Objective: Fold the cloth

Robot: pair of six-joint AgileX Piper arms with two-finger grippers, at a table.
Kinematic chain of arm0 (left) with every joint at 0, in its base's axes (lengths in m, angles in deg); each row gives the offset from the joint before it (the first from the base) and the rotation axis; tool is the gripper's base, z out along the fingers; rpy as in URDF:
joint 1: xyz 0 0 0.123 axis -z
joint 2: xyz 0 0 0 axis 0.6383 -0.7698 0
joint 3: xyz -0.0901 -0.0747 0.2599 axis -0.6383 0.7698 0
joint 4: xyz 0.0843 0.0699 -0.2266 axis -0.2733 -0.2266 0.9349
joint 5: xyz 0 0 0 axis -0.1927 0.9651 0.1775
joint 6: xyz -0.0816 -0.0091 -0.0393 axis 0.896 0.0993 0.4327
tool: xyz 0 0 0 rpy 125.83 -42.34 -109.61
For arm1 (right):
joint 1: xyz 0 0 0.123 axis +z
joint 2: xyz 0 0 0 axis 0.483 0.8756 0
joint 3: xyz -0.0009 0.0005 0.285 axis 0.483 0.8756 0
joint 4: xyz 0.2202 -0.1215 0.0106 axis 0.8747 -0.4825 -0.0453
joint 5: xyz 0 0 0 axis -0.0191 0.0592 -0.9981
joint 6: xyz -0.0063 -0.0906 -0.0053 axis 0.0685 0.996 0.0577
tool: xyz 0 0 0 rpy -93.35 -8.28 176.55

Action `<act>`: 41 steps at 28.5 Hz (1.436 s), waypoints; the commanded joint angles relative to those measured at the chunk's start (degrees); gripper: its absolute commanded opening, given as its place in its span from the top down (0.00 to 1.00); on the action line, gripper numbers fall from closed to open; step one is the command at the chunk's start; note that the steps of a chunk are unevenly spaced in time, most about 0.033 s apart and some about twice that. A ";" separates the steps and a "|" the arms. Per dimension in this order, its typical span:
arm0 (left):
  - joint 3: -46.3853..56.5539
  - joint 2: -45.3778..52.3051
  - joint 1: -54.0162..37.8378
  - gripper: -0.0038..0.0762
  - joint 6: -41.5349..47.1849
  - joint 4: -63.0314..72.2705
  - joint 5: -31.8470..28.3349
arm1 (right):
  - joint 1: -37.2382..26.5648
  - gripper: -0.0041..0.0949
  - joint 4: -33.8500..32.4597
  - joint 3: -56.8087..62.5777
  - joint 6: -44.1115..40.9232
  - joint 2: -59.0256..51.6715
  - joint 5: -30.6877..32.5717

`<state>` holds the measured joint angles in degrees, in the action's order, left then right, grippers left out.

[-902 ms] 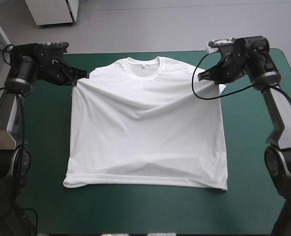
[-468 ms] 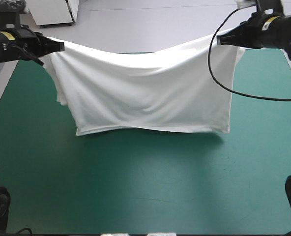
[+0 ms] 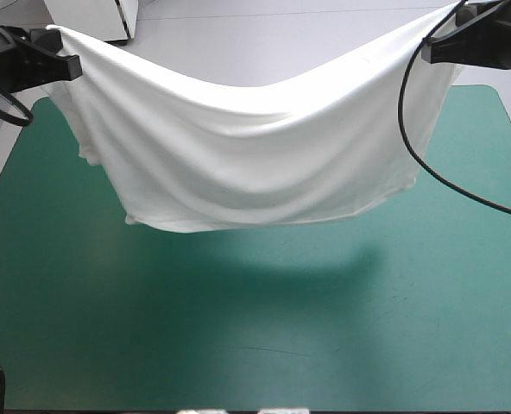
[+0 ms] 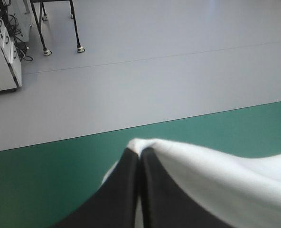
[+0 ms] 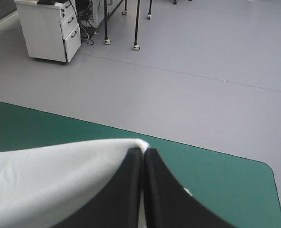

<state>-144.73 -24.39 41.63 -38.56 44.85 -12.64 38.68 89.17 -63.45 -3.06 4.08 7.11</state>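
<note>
Since just before, both arms have lifted higher, and the T-shirt (image 3: 247, 172) now hangs off the teal-green cover (image 3: 264, 336) as a white sheet sagging midway between the left gripper (image 3: 72, 66) and the right gripper (image 3: 428, 53), each clamped on a top corner. Bare cover stretches beneath the hem.

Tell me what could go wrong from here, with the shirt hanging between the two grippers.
1. The left gripper and right gripper each pinch only a small edge of the T-shirt at their fingertips, so it might slip free.
2. The T-shirt sags in the middle and its hem hangs lower toward the left arm, so it may land skewed or creased on the teal-green cover.
</note>
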 commanded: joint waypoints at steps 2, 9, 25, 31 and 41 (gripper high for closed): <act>-1.09 -2.15 0.33 0.96 -0.71 1.04 -7.39 | -0.23 0.98 -3.96 -1.16 0.60 2.84 -2.08; -1.09 -9.94 0.33 0.96 -1.47 1.17 -19.08 | -0.23 0.98 -8.15 -1.16 -0.97 11.15 -13.90; -0.52 -23.13 0.33 0.96 0.20 -1.11 -9.20 | -0.36 0.98 -7.48 1.20 -4.86 22.03 -3.49; 8.76 -26.24 0.54 0.96 2.93 -1.27 -7.01 | -0.36 0.98 -4.60 17.32 -5.44 22.59 -1.66; 39.84 -16.32 1.13 0.96 -1.94 -0.37 -9.00 | -0.36 0.98 -0.23 46.68 -4.83 13.99 -6.44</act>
<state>-109.78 -47.25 42.51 -39.00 43.14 -19.45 38.58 88.82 -20.16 -8.58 24.11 2.56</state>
